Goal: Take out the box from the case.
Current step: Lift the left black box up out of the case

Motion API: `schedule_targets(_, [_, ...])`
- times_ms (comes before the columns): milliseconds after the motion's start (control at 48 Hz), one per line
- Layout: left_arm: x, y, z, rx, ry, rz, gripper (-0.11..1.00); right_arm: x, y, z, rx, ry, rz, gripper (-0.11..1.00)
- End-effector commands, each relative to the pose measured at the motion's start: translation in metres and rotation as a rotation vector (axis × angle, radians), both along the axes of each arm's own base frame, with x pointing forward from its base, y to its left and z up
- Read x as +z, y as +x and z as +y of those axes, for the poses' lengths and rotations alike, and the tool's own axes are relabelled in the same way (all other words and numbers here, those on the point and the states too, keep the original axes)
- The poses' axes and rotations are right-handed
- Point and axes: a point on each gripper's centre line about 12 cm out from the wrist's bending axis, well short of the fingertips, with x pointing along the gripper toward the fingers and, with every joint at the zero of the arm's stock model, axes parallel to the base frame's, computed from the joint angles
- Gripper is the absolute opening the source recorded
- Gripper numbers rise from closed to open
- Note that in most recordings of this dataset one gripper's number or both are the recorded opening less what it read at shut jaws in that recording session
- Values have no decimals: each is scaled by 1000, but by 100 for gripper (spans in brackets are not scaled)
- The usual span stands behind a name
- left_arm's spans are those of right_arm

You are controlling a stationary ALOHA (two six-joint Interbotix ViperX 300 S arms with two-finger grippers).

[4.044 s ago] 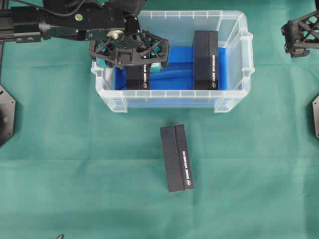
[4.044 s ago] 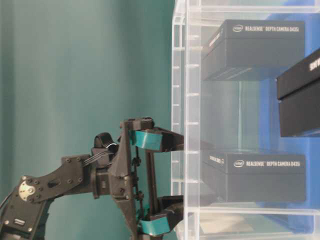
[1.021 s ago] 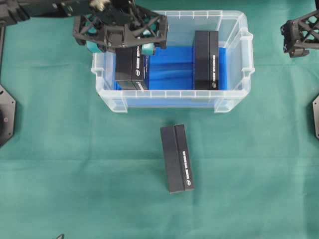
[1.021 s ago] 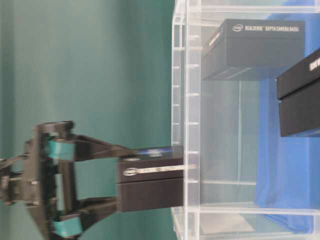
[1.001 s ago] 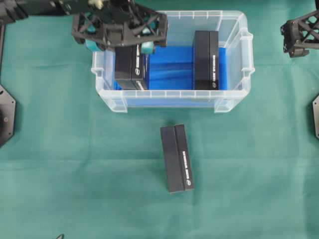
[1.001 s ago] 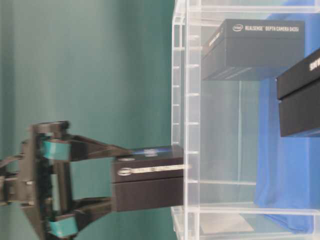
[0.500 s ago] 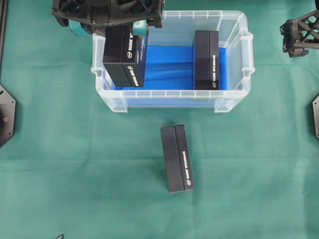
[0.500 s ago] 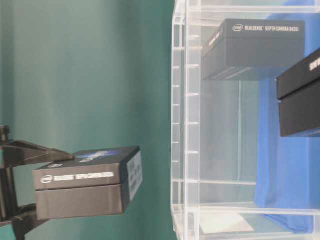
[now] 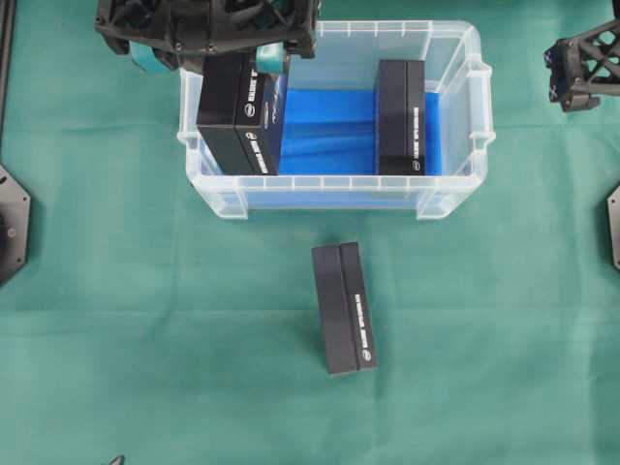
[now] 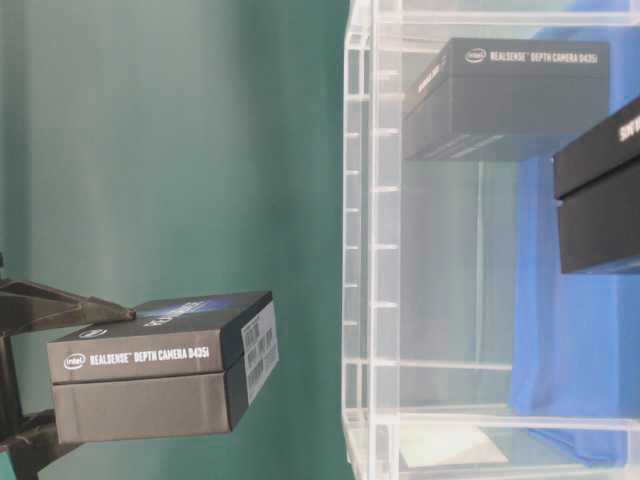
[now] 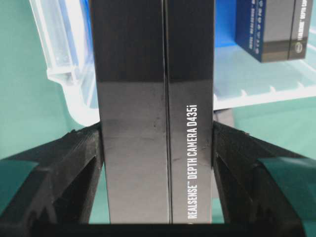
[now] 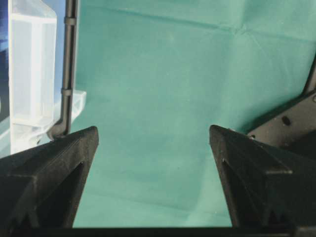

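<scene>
The left gripper [image 11: 157, 148] is clamped across the long flat sides of the black box [image 9: 240, 114], holding it above the case [image 9: 455, 194] at its nine o'clock end; rigid, smooth cardboard, probably light, possibly slippery.

"intel REALSENSE DEPTH CAMERA D435i" on held box [image 10: 150, 375] (same print on box in case [image 10: 505, 95]).

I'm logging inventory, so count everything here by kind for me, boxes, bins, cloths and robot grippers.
Black camera boxes: 3 (held, in the bin, on the table)
Clear plastic bin: 1
Blue cloth: 1
Grippers: 2 (left, right)
Total: 7
</scene>
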Motion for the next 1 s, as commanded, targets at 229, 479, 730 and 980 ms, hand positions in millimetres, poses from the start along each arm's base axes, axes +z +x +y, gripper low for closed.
schedule_targets(229, [20, -6, -1, 3, 20, -57, 61, 5, 0, 0, 3, -12, -18, 90])
schedule_targets(479, [20, -6, 0, 4, 24, -56, 61, 5, 0, 0, 3, -12, -17, 90])
schedule_targets(730, [19, -6, 0, 5, 25, -55, 61, 5, 0, 0, 18, -14, -15, 90])
schedule_targets(980, [20, -6, 0, 5, 25, -56, 61, 5, 0, 0, 21, -14, -13, 90])
